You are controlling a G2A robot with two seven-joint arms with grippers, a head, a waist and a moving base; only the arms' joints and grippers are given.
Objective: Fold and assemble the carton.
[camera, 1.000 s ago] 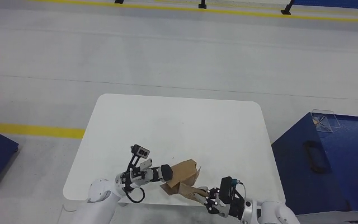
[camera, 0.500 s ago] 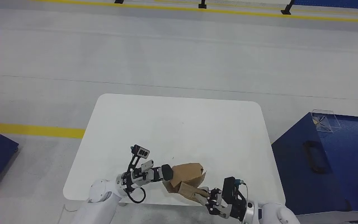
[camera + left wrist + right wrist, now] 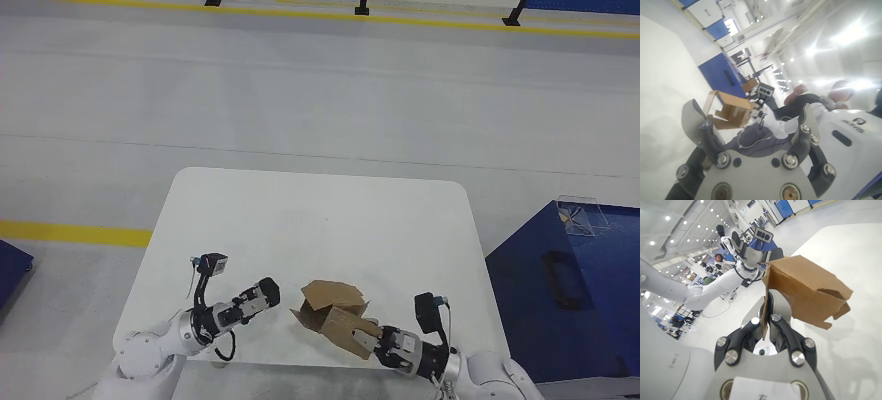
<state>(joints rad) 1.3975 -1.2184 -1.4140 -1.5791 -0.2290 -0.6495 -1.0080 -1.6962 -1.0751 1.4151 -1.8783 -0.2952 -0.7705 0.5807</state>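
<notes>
I see my right pincer (image 3: 767,306) pinched tight on a flap of the brown carton (image 3: 335,310), near the front edge of the white surface (image 3: 300,220). My left pincer (image 3: 748,113) is wide open and holds nothing, apart from the carton.

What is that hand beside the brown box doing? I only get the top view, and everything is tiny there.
Observer: In its own wrist view, the right hand is shut on one thin wall of the carton.
Operator: And the other hand?
Observer: The left hand is open and holds nothing; the carton sits apart from it.
Operator: Is the box closed up?
Observer: No. The left wrist view looks into an open side, with a flap standing loose.
</notes>
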